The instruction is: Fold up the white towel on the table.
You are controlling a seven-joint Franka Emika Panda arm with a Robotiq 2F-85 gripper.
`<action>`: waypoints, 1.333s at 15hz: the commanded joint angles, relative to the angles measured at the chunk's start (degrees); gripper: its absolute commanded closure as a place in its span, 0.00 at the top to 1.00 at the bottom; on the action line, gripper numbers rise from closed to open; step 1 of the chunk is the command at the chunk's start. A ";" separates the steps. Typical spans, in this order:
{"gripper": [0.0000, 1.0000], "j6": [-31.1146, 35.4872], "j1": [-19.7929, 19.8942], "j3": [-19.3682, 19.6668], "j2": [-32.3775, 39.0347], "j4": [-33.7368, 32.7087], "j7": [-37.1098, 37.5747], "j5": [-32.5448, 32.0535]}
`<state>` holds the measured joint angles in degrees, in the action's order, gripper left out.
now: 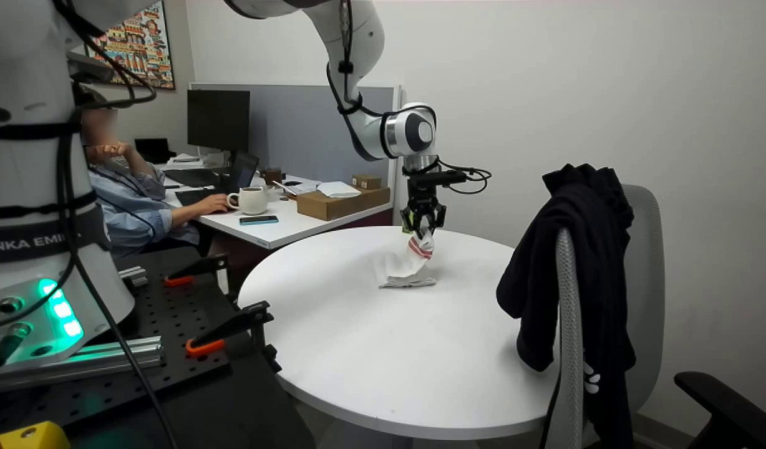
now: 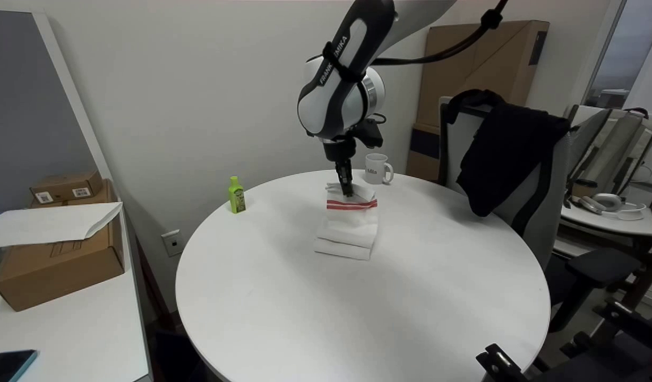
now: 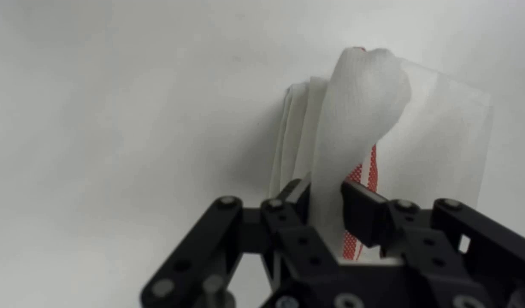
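Observation:
The white towel (image 1: 403,267) lies in folded layers on the round white table (image 1: 383,362), toward its far side in an exterior view. It also shows in an exterior view (image 2: 348,229) with its red stripes across the upper part. My gripper (image 1: 425,232) points down at the striped end, and part of the cloth rises into its fingers. In the wrist view the towel (image 3: 433,141) has a raised fold squeezed between the two black fingertips (image 3: 326,194). The fingers are shut on this fold. Stacked layers show to the left of it, and the flat striped part lies to the right.
A white mug (image 2: 376,170) stands just behind the towel, near the arm. A green bottle (image 2: 237,195) stands at the table edge. A chair with a black jacket (image 1: 570,268) is beside the table. A desk with cardboard boxes (image 1: 342,202) and a seated person adjoin it.

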<state>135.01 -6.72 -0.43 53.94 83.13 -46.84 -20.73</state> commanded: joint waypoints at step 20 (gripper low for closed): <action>0.05 4.11 -0.81 0.67 2.54 1.69 8.49 -4.60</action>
<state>138.30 -7.02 1.11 56.26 83.69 -39.17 -23.65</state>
